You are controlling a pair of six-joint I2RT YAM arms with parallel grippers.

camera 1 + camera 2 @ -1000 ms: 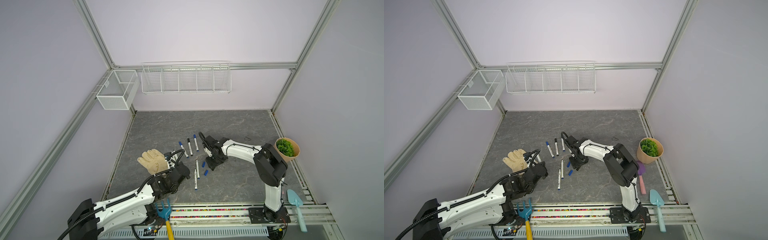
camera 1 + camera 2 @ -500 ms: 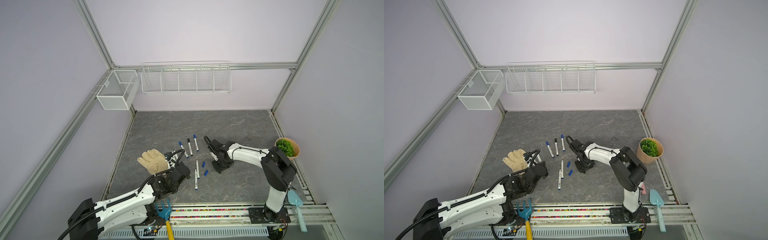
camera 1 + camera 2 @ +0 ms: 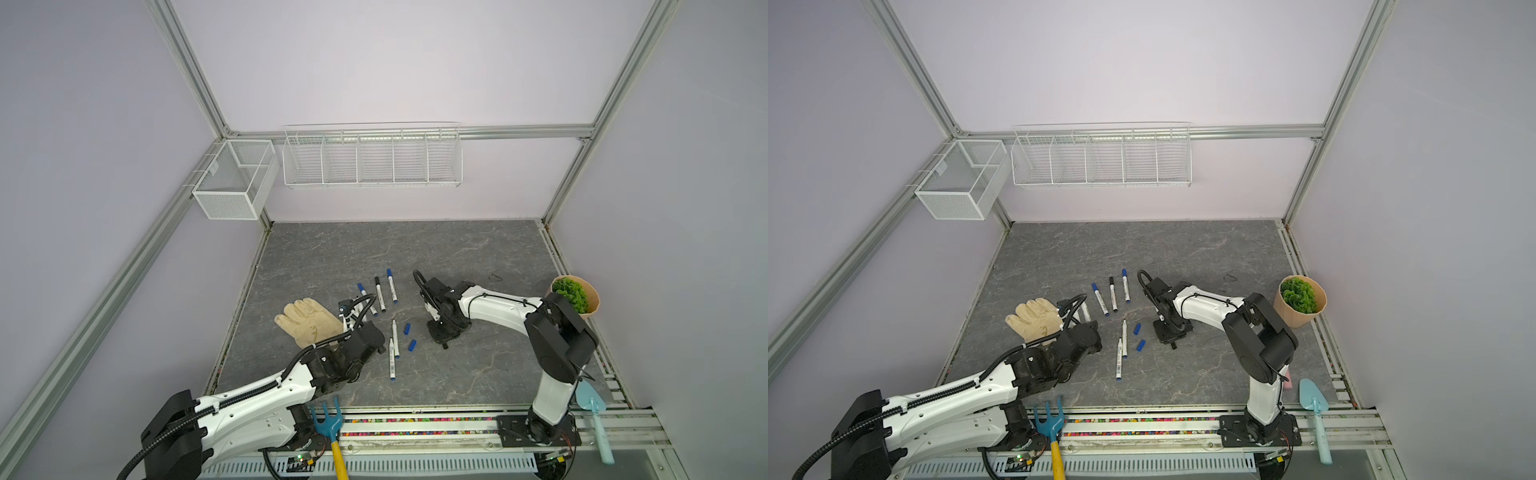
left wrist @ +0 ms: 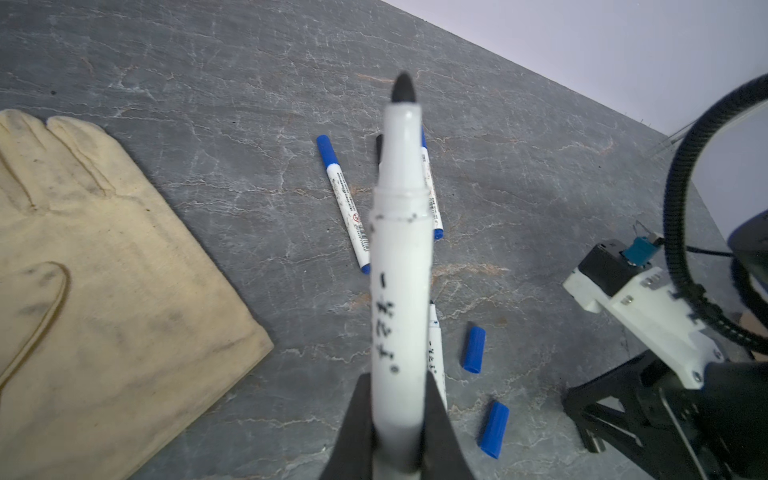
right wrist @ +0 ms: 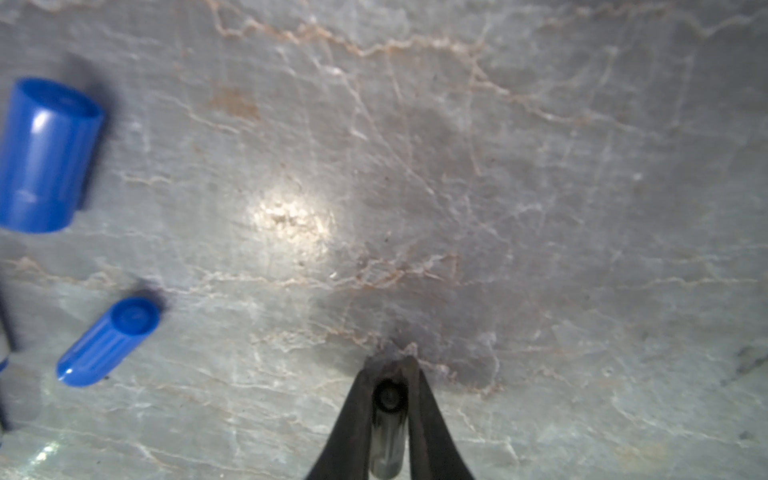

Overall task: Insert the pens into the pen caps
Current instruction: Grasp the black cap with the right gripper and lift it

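Pen (image 4: pixel 401 249) sits clamped in our left gripper (image 4: pixel 397 399), jaws closed tight on its white barrel, bare black tip pointing away from the wrist; we hold it raised off the surface (image 3: pixel 415 249), left of centre and nearer the front edge, just beside the glove (image 3: pixel 307 322); our right gripper (image 5: pixel 390 374) is low over the middle of the surface, jaws pinched on a black cap (image 5: pixel 388 419); whether that cap touches the surface we cannot tell; two blue caps (image 3: pixel 407 329) lie loose between our grippers, near the right one; two loose pens (image 3: pixel 395 338) lie just beside them on the left; three capped pens (image 3: pixel 380 293) lie side by side farther toward the back edge.
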